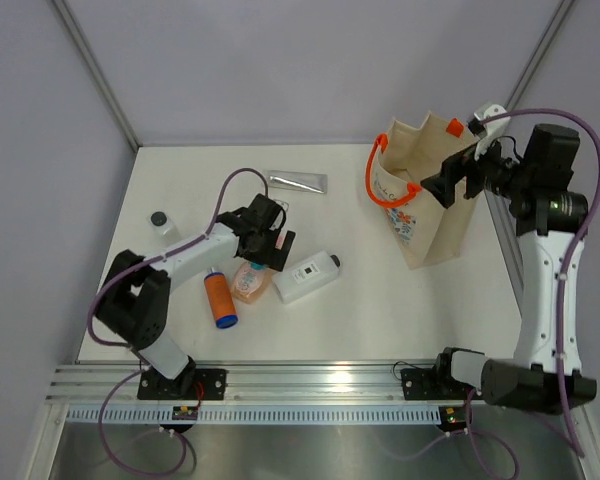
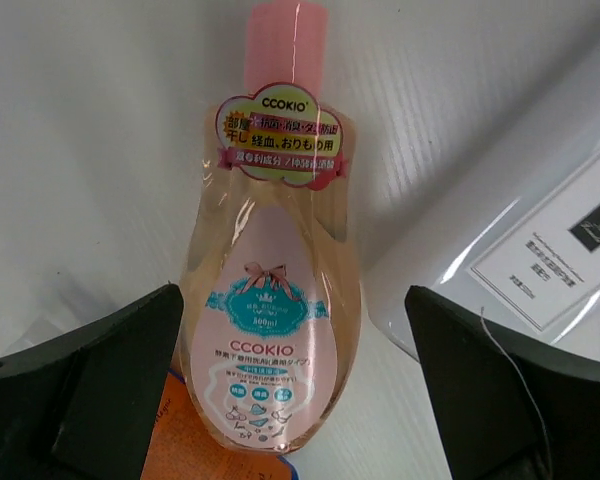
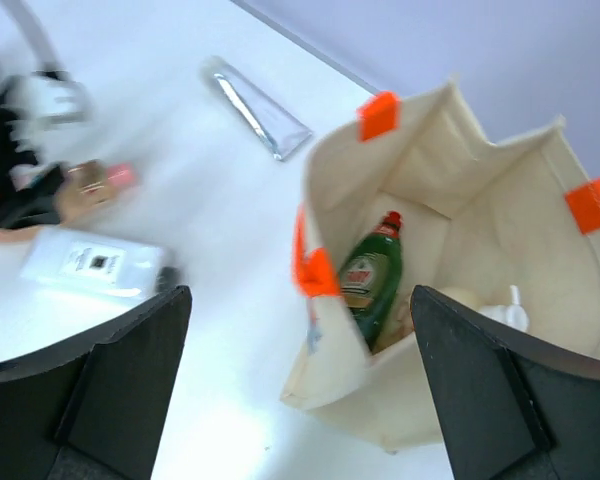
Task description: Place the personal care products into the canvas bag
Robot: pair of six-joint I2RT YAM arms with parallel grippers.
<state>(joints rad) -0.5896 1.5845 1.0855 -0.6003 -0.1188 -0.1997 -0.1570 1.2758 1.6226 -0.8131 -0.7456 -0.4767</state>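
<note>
From above: shows the left gripper [image 1: 257, 258] spread wide over the peach-pink bottle [image 1: 250, 283], lying flat on the table [image 1: 380, 310] between the orange cylinder [image 1: 220, 298] and the white flat bottle [image 1: 307, 277]; finds the silver tube [image 1: 297, 181] further back, and the right gripper [image 1: 450, 185] up at the mouth of the canvas bag [image 1: 435, 225]

Left wrist: puts the fingers [image 2: 100, 400] either side of the bottle's broad belly, apart from it, clasping nothing. Looks like light, stiff plastic under glossy film, so likely slippery; better to pinch across the belly than at the narrow pink cap

Right wrist: shows jaws gaping and empty above the bag, with the green bottle [image 3: 370, 280] and the cream-yellow pump bottle [image 3: 465, 298] already inside
</note>
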